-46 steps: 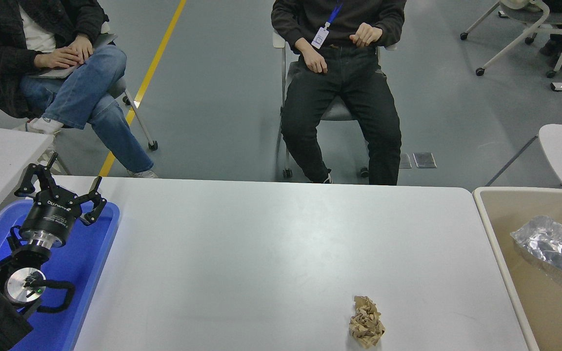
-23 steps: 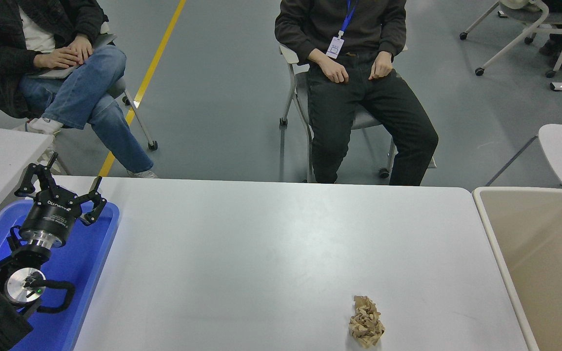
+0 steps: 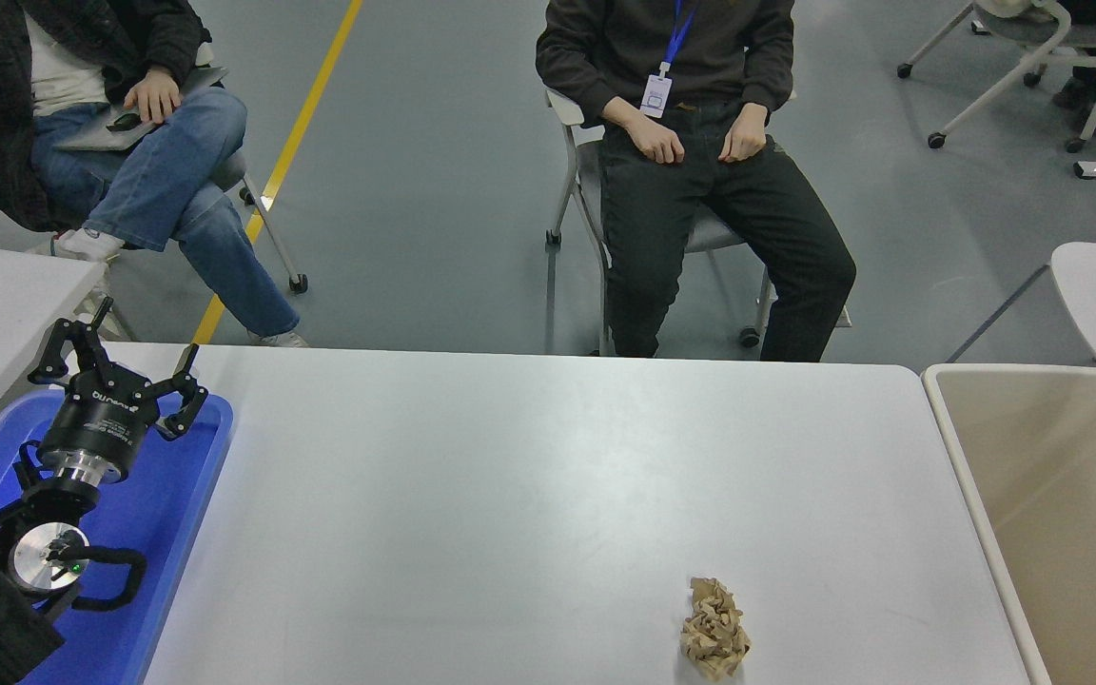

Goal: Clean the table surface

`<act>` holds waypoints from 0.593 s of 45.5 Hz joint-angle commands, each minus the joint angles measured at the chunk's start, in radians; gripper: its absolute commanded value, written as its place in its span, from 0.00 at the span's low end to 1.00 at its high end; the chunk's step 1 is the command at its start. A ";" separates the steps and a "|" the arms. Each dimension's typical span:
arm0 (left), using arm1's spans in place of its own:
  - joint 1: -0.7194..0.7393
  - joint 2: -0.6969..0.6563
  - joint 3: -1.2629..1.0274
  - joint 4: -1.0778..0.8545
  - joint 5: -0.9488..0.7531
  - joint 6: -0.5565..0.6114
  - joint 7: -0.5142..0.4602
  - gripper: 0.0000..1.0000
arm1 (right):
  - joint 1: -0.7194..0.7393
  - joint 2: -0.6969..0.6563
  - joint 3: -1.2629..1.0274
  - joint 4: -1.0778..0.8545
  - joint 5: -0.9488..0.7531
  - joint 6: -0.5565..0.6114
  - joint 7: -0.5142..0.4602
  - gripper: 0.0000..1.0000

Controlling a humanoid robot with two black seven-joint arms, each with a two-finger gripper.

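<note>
Left claw (image 3: 120, 366) parked over blue tray (image 3: 167, 495), fingers spread apart, white lettering on its body too small to read. White surface (image 3: 529, 476) lies right of it; crumpled brown paper (image 3: 714, 628) right of the middle, well short of beige bin (image 3: 1062, 495).

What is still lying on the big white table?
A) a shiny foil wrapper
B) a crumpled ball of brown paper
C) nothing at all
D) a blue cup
B: a crumpled ball of brown paper lies near the front edge of the white table, right of the middle.
</note>
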 commanded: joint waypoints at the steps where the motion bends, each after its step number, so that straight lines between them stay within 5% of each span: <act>1: 0.000 0.000 0.000 0.000 0.000 0.000 0.000 1.00 | 0.102 -0.060 0.113 0.092 0.001 0.000 0.002 0.98; 27: 0.000 0.000 0.000 0.000 0.000 0.000 0.000 1.00 | 0.162 -0.089 0.339 0.245 -0.001 -0.011 -0.001 0.98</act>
